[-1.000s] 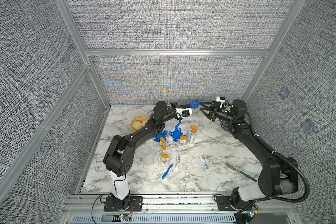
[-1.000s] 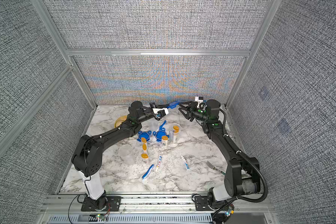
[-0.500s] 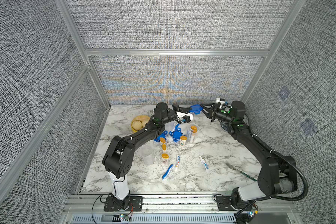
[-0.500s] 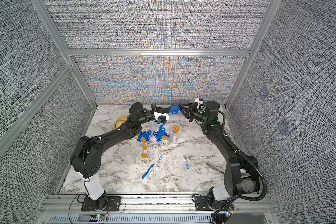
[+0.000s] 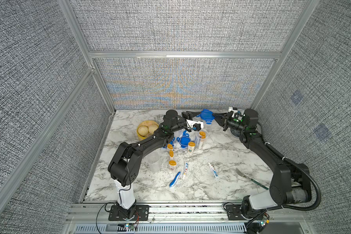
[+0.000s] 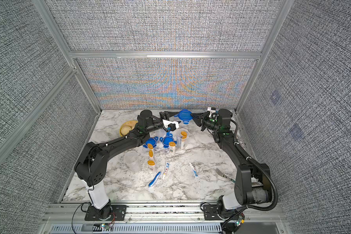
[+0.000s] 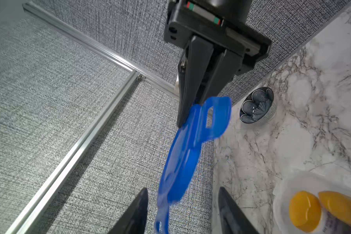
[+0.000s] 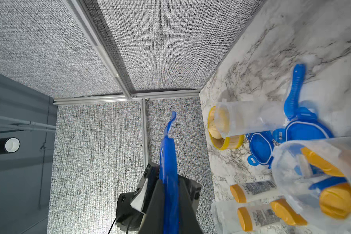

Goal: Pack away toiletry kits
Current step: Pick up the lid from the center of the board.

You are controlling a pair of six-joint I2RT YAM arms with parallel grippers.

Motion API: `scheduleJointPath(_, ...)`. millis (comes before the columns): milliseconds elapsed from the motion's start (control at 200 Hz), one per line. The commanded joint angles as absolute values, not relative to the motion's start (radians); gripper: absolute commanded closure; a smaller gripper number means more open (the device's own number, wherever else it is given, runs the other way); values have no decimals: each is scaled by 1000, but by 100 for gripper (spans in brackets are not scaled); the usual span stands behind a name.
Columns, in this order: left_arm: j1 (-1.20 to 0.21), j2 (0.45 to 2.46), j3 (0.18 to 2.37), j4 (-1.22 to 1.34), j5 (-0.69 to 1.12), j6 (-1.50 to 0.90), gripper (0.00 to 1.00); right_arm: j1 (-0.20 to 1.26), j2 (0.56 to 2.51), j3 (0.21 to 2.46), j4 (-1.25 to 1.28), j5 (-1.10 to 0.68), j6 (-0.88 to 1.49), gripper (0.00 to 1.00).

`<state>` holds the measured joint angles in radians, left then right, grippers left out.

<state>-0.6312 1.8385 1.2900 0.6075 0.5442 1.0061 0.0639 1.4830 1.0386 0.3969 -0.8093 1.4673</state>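
A blue clip lid [image 5: 206, 115] [image 6: 183, 116] hangs in the air at the back of the table between both grippers. My right gripper [image 5: 214, 117] [image 8: 169, 180] is shut on one edge of the blue clip lid [image 8: 168, 158]. My left gripper [image 5: 198, 115] [image 7: 182, 190] is open, its fingers standing either side of the lid's [image 7: 182, 154] other edge without touching. Below, a clear jar [image 5: 200, 139] holds orange-capped bottles and a toothbrush. Two more blue lids [image 5: 184, 140], loose bottles [image 5: 172, 165], toothpaste tubes [image 5: 213, 170], a toothbrush [image 5: 175, 179] and an empty jar [image 5: 154, 162] lie on the marble.
A yellow steamer with buns [image 5: 147, 129] stands at the back left. A dark patterned bowl [image 7: 257, 105] sits under the right arm by the back wall. A fork [image 5: 249, 178] lies at the front right. The back wall is close behind both grippers.
The left gripper brought the blue lid across to the right gripper. The right gripper shut on it, and the left gripper then opened.
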Motion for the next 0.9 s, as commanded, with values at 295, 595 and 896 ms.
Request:
scheduleJointPath(295, -618, 1638, 1110, 560, 411, 569, 26, 31, 1489, 1051, 266, -973, 1156, 100)
scheduleJointPath(595, -620, 1598, 1184, 295, 306, 341, 9, 20, 1610, 1300, -241, -1154, 593, 100)
scheduleJointPath(896, -620, 1570, 1170, 262, 279, 332, 9, 1, 1639, 1267, -167, -1121, 678, 100)
